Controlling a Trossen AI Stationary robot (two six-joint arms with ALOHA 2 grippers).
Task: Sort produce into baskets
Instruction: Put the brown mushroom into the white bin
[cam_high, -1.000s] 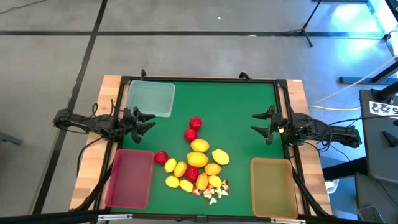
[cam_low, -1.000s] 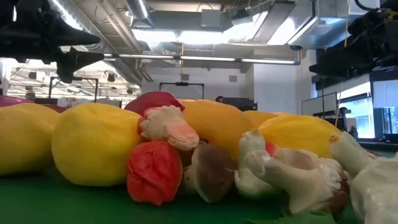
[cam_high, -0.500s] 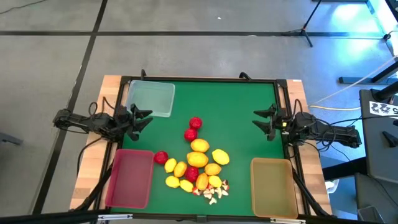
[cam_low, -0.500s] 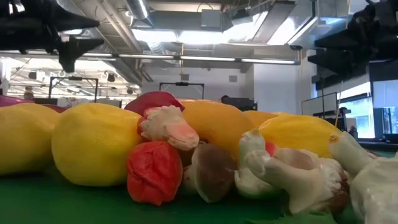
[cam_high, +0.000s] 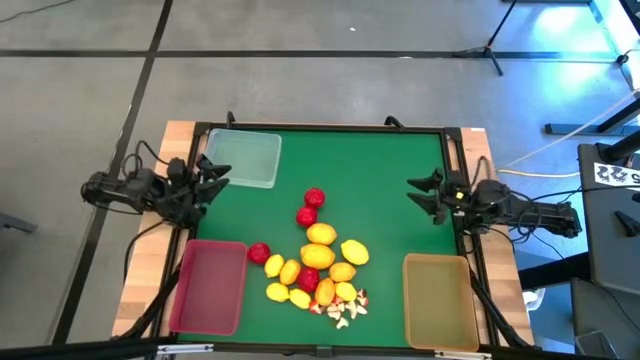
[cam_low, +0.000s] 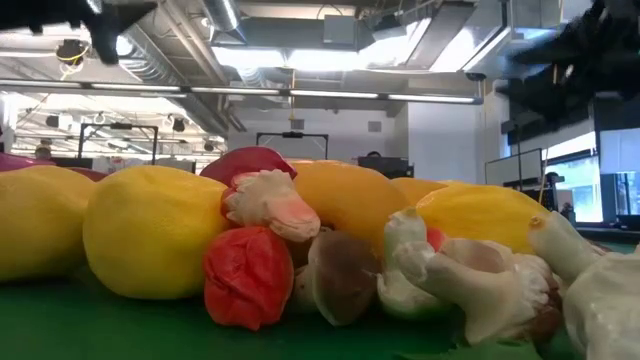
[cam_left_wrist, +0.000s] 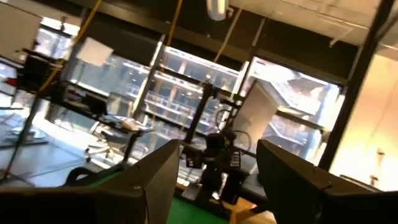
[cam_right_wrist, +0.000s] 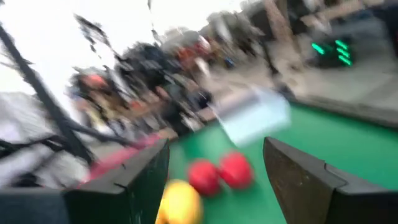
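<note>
My right gripper (cam_high: 428, 197) sits at the right edge of the green mat, fingers spread wide, nothing between them. My left gripper (cam_high: 207, 176) is at the left edge, beside the clear basket (cam_high: 243, 158) — fingers parted about halfway, also empty; its wrist cam looks out at the room, not at the table.

The produce (cam_high: 318, 262) is heaped mid-mat toward the near edge, none of it sorted yet: two round red fruits at the far tip, lemons (cam_high: 331, 249) in the middle, tiny white-and-red bits (cam_high: 344, 311) nearest the front. The heap lies diagonally inward and nearer from both hands, roughly between the red basket (cam_high: 209, 286) on the left and the tan basket (cam_high: 439, 300) on the right.

Which arm goes? The red pair sits about midway between my hands, I'd say, and the right wrist cam already faces them (cam_right_wrist: 219, 172) w/ a lemon just beside. One red fruit lies alone next to the red basket — that's the left's pick, imo. Lemons' long axes point various ways, so each needs its own wrist turn.
</note>
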